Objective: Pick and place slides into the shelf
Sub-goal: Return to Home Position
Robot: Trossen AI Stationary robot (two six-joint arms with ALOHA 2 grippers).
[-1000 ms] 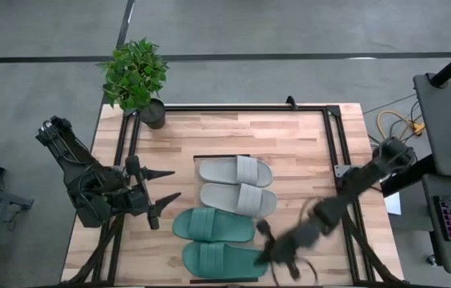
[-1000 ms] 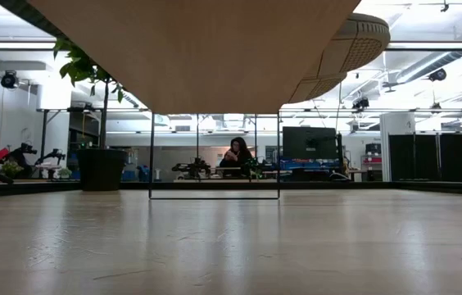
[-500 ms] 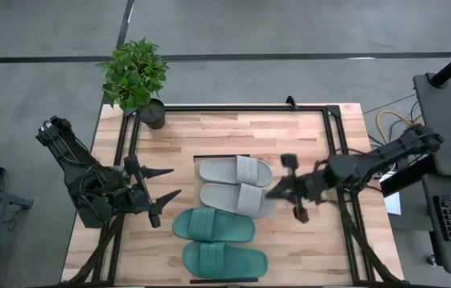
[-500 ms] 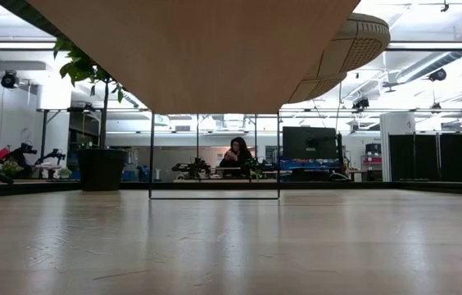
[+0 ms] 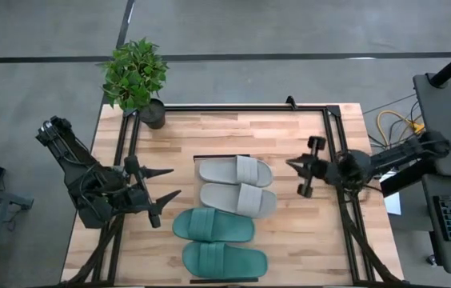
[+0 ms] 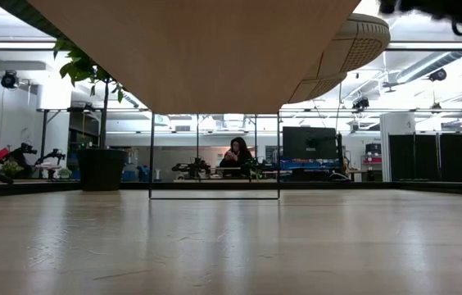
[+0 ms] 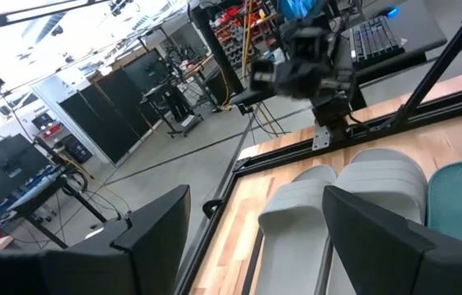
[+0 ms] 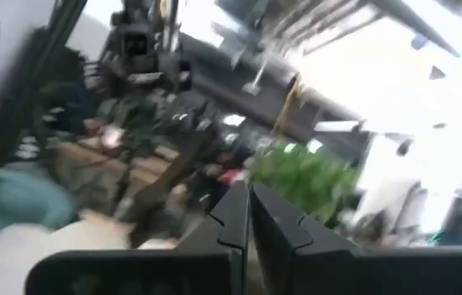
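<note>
You have all four slides up on the shelf, whose pale underside fills the upper part of the low view. From above they lie crosswise in one column down the middle of the table. Farthest from the front edge is the first grey slide, and the second grey slide touches it. Then comes the first teal slide, and the second teal slide sits nearest the front edge. Each lies sole down with its strap up, and the grey pair sits a little farther right than the teal pair. The only other holder is the dark pot at the far left corner, with a leafy plant in it.

Your left gripper hangs over the table's left side, just left of the column and level with the second grey slide. Its fingers are spread apart, with nothing between them or touching them. Your right gripper is over the right side, near the right frame rail, pointing at the grey pair but apart from it. The right wrist view shows its fingers pressed together on nothing. In the low view a person sits far back in the room
</note>
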